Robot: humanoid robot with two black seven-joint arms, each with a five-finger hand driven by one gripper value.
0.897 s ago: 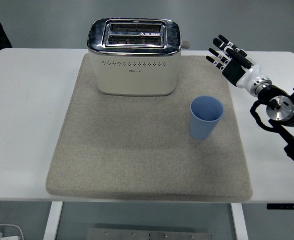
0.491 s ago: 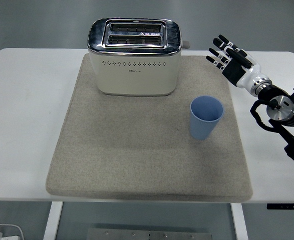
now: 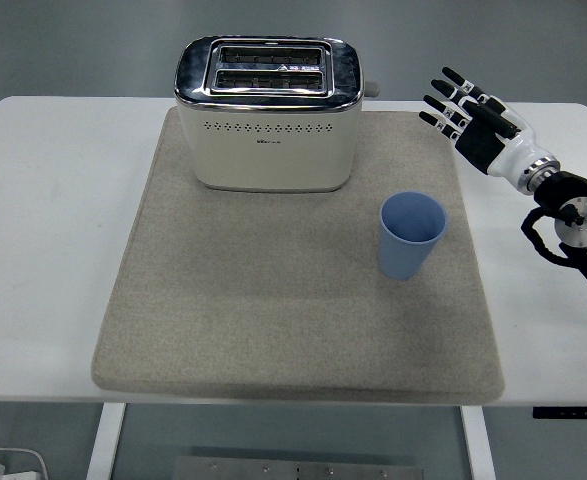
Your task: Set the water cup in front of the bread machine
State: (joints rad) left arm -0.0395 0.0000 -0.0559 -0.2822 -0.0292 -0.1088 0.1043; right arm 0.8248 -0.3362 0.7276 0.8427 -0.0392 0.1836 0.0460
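Note:
A light blue water cup [image 3: 411,235] stands upright on the right half of a beige mat [image 3: 273,320]. The cream and chrome toaster [image 3: 268,113] sits at the mat's back, left of the cup and farther away. My right hand [image 3: 468,112] hovers above the table's back right, beyond and to the right of the cup, fingers spread and holding nothing. It is well apart from the cup. No left arm shows.
The mat covers most of the white table [image 3: 43,230]. Bare table strips lie left and right of the mat. The right forearm [image 3: 571,215] runs along the right edge.
My right hand and forearm have shifted slightly right and up, away from the mat. Cup and toaster have not moved. A dark shape at the top left has gone.

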